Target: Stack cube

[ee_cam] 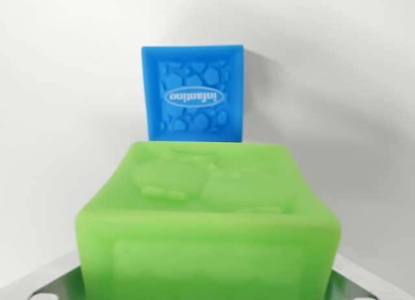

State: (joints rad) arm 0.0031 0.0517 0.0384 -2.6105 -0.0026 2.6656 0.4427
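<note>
A green cube (207, 216) fills the lower half of the wrist view, close to the camera and slightly blurred, with a raised pattern on its top face. It sits between my gripper (207, 284), whose metal fingers (48, 288) show only at the bottom corners, pressed against the cube's sides. Beyond it, a blue cube (192, 92) with a pebble pattern and an oval logo rests on the white surface, its near edge hidden behind the green cube's top.
The white surface (65, 86) spreads around both cubes, with a soft shadow to the right of the blue cube.
</note>
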